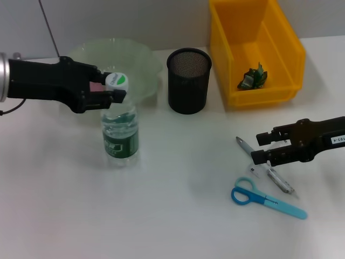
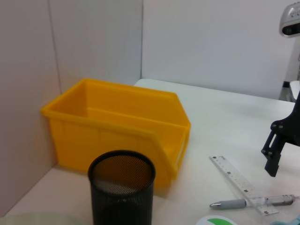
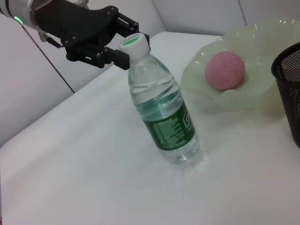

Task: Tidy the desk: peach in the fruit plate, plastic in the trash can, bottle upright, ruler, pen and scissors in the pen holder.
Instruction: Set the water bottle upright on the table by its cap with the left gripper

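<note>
Blue-handled scissors lie nearest on the white table, closed, with the handles toward the bottle side. Just behind them a grey pen lies across a clear ruler; in the left wrist view the ruler shows small printed marks, but no number can be read.

Directly above the pen and ruler hovers the right gripper, its black fingers apart with nothing between them. A small white label sits on this arm; its writing is too small to read.

At the same depth on the other side, the water bottle stands upright on the table. It has a white cap with a green patch and a green label; in the right wrist view the label carries white print, too blurred to read any brand. The left gripper reaches in at the height of the cap, one finger on each side of it, and grips the cap.

Farther back is the pale green fruit plate with the pink peach already inside. Beside it stands the black mesh pen holder. Farthest is the yellow trash can, with a crumpled green plastic on its floor.
</note>
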You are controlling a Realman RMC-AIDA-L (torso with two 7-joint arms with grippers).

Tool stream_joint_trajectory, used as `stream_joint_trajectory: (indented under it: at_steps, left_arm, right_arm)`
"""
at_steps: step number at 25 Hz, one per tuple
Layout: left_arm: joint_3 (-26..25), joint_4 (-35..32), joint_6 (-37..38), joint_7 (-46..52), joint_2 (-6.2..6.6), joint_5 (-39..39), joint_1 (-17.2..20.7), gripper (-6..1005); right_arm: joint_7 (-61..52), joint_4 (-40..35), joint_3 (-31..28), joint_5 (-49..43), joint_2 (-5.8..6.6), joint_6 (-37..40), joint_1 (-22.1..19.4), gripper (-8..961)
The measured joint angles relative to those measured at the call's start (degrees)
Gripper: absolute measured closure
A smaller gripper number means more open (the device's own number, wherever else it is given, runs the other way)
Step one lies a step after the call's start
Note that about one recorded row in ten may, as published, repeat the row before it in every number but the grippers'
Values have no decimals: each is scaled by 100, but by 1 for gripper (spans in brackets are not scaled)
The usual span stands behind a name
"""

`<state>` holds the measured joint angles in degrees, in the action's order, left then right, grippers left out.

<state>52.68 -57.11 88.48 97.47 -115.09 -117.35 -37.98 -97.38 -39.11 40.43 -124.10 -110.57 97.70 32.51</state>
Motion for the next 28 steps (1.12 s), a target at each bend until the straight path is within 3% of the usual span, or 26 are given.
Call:
stream_joint_trajectory:
  at_steps: [11, 20, 28]
  left_arm:
    - [-602, 18, 124, -66, 53, 45, 350, 491]
    - [-789, 31, 126, -169, 112, 193, 588, 484]
    - [-1303, 100, 78, -388, 84, 235, 689, 477]
  right_arm:
    - [53, 0, 0, 10, -26, -29, 49, 232]
    - [56, -16, 0, 1, -36, -9, 69, 232]
    - [118, -17, -1, -1, -36, 12, 73, 232]
